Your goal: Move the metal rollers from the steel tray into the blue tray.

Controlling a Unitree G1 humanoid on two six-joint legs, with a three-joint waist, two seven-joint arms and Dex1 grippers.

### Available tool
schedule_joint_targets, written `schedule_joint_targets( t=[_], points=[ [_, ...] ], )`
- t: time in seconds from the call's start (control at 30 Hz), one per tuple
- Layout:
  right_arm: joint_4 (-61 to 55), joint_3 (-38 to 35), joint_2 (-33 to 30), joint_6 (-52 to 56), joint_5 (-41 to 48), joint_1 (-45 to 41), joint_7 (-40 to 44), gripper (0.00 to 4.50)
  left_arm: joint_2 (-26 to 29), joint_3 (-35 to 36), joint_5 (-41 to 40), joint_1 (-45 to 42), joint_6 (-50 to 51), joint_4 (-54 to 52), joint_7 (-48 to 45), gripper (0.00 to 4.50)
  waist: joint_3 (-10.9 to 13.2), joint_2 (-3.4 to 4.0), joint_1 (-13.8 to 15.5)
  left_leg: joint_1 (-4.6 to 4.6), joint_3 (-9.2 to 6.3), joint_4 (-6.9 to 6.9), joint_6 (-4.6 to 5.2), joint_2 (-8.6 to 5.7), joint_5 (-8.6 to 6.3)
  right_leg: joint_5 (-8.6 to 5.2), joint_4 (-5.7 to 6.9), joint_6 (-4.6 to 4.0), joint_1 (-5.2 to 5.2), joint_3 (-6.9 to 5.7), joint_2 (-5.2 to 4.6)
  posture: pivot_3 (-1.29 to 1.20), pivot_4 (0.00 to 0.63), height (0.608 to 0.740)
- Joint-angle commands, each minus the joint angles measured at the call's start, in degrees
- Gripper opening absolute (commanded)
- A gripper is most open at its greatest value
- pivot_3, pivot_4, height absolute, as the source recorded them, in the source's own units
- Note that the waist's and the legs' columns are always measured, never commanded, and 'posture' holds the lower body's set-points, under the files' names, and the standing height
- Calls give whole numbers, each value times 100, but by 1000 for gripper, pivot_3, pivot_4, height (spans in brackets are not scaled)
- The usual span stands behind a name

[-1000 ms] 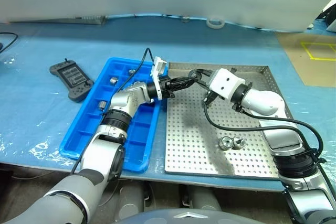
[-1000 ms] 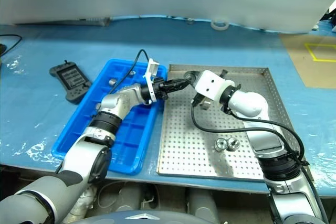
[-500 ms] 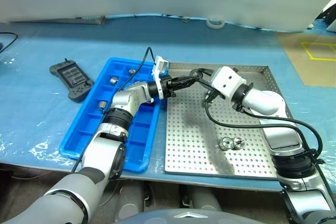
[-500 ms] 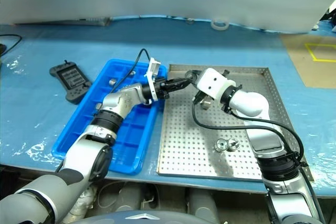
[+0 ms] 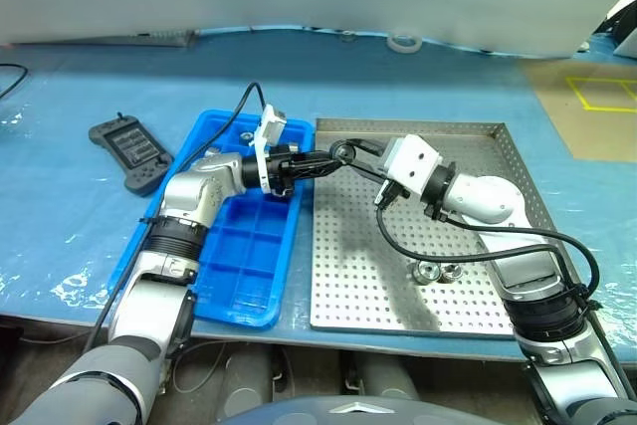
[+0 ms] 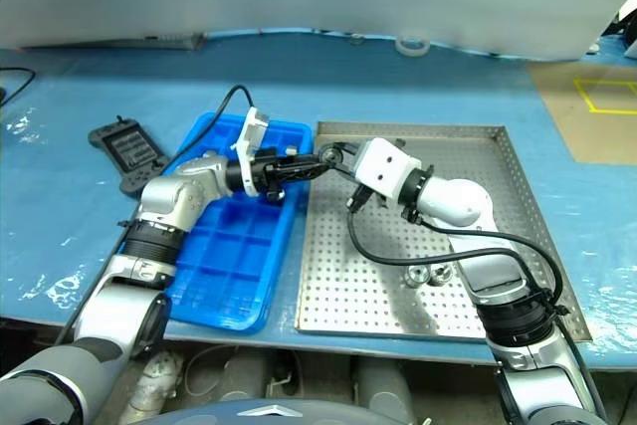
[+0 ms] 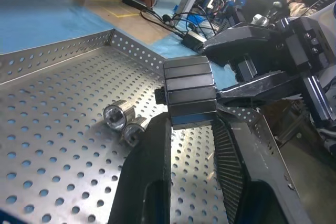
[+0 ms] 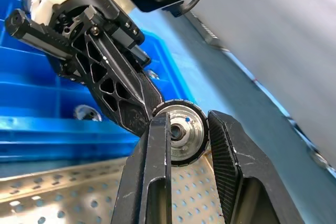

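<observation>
One metal roller (image 8: 181,132), knurled on its rim, hangs between both grippers above the seam of the two trays. My right gripper (image 8: 186,123) is shut on its rim. My left gripper (image 7: 189,123) reaches in from over the blue tray (image 5: 239,266) and is shut on the same metal roller (image 7: 188,90). In the head views the two meet at the roller (image 5: 335,155). Two more rollers (image 5: 441,271) lie side by side on the steel tray (image 5: 348,286), toward its near right. Another roller (image 5: 246,133) sits in a far compartment of the blue tray.
A black handheld controller (image 5: 129,151) lies left of the blue tray. A tape roll (image 5: 403,43) rests at the back of the blue-covered table. A brown surface with yellow marking (image 5: 597,97) borders the table at the far right.
Both grippers have shifted left together with the roller between them, from over the steel tray's far left corner toward the blue tray. My left elbow has swung outward.
</observation>
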Motion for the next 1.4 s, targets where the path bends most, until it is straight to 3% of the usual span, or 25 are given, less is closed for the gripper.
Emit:
schedule_joint_targets(
  t=[0.03,0.33,0.53,0.73,0.9,1.13,1.3,1.4],
  points=[
    [203,-278,-160,47,-100,69,-144,682,419,478,-12,-68,-273,-119,143,1033,0,0,-2,0,1,3,2,-1,-1,0,0,0,1,1,-1,-191,150,740],
    [368,-77,-125,443,196,-52,-23,682,468,558,-39,33,-339,-198,407,1033,0,0,-15,1,0,-9,-4,-1,3,0,4,0,-7,1,-1,-170,150,740],
    [248,-428,113,911,868,-284,-26,2678,312,546,-93,46,-371,-234,591,1033,2,-1,-18,-3,0,-2,-3,-1,2,0,5,0,-7,1,-1,-172,150,740],
    [51,-609,165,1477,1200,-318,-109,2678,276,580,-54,51,-361,-240,653,1033,2,-1,33,1,0,0,-2,-1,2,0,5,0,-2,0,-1,-179,150,740],
    [131,-649,107,1412,1154,-254,-189,2678,673,854,-301,208,-72,-830,688,1033,2,-1,23,1,0,-2,-7,0,4,0,10,0,-8,0,-1,-181,150,740],
    [423,-531,89,1100,1093,-245,-103,2678,2140,1398,-688,1875,183,-2958,278,1033,2,-1,-37,6,0,-28,-22,0,13,0,11,0,-17,0,3,-120,150,740],
    [785,-273,138,817,987,-420,99,2678,2787,2016,-517,2975,-73,-3183,410,1033,4,-1,79,23,0,-30,-33,0,18,-1,11,1,-3,0,3,-29,150,740],
    [1114,-81,179,581,908,-604,282,2678,2896,2468,-424,3728,-261,-3322,583,1033,4,-4,146,39,0,-30,-40,0,20,-2,12,2,5,3,3,50,150,740]
  ],
)
